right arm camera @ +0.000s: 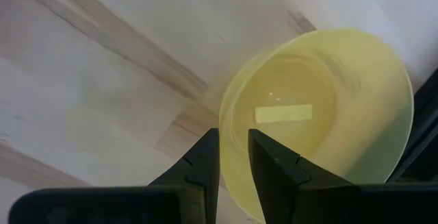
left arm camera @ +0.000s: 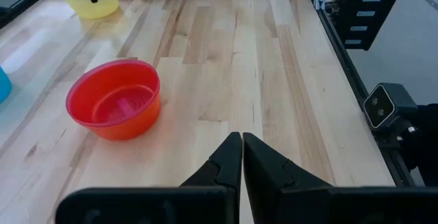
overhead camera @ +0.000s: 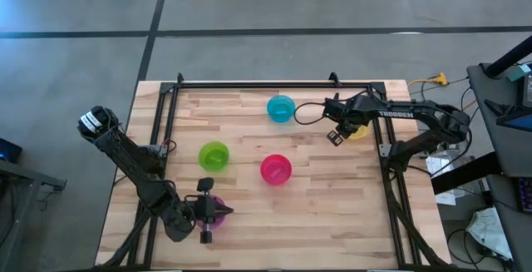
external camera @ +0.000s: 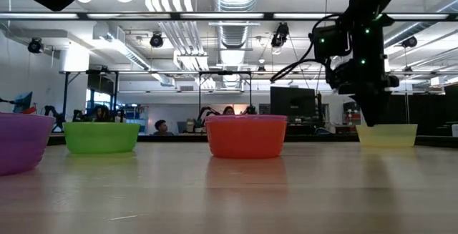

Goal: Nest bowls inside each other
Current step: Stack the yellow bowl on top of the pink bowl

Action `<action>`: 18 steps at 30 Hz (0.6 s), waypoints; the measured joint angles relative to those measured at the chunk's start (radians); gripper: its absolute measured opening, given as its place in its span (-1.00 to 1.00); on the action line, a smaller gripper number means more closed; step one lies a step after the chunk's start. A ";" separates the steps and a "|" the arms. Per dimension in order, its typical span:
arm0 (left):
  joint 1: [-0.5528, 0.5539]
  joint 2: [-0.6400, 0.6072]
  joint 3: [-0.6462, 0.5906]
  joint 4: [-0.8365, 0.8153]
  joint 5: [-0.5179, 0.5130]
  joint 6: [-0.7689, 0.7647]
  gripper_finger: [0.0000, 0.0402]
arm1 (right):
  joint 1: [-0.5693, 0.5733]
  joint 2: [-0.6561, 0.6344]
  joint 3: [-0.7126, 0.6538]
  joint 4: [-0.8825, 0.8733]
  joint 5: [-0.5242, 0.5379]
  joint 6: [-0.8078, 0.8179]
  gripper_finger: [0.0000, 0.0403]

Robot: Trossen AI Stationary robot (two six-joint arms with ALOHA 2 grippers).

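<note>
**Right end effector pinching yellow bowl rim**

Right end effector [right arm camera: 233, 157] at the desk's [overhead camera: 249, 214] two o'clock, fingers narrowed on the near rim of the yellow bowl [right arm camera: 321, 114], one finger inside, one outside. Left end effector [left arm camera: 241, 157] at seven o'clock beside the purple bowl [overhead camera: 214, 210], fingers pressed together, holding nothing. Blue bowl [overhead camera: 281, 108] at twelve, green bowl [overhead camera: 214, 155] toward nine, pink-magenta bowl [overhead camera: 276, 169] near centre, all apart, none nested.

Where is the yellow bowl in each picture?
High view: yellow bowl at the right edge of the table, mostly hidden under the right pincer.
Low view: far right, below that pincer.
Left wrist view: far corner.
Right wrist view: fills the middle, rim between the fingers.
Shared landmark: the right pincer.
</note>
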 joint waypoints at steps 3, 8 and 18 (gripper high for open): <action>0.000 0.000 0.000 0.000 0.000 0.000 -1.00 | -0.001 -0.001 -0.012 -0.001 0.000 0.000 -0.64; 0.000 0.000 -0.001 0.000 0.000 0.000 -1.00 | -0.001 -0.001 -0.032 -0.001 0.000 0.000 -0.64; 0.000 0.000 -0.001 0.000 -0.001 0.000 -1.00 | -0.001 -0.001 -0.044 -0.003 0.000 -0.019 -0.83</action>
